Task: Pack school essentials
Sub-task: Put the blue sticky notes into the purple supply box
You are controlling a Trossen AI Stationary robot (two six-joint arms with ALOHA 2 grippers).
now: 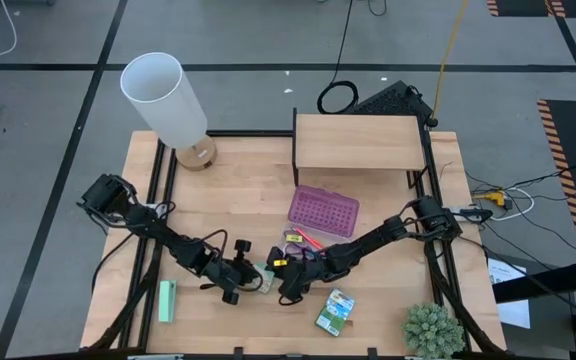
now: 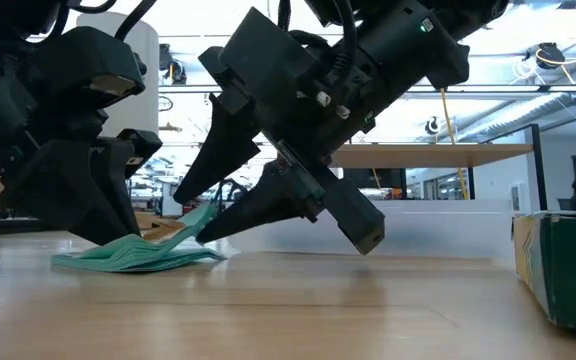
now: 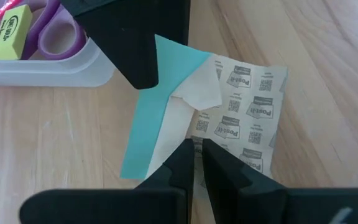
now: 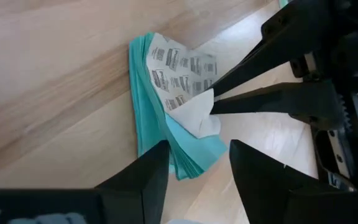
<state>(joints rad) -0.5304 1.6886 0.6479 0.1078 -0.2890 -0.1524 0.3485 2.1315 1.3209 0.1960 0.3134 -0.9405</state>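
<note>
Peeling a wrapper off the teal sticky-note pad

Teal sticky-note pad (image 4: 166, 134) lies on the table (image 1: 248, 180) near the front middle. I've got my left gripper (image 3: 194, 149) pinched shut on its printed wrapper (image 3: 250, 106). My right gripper (image 4: 194, 165) sits over the pad's edge, fingers spread apart.

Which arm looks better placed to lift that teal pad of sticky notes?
Probably the right. The right end effector is open and straddles the edge of the teal sticky-note pad, ready to close on the stack. The left end effector pinches only the loose white paper flap.
</note>
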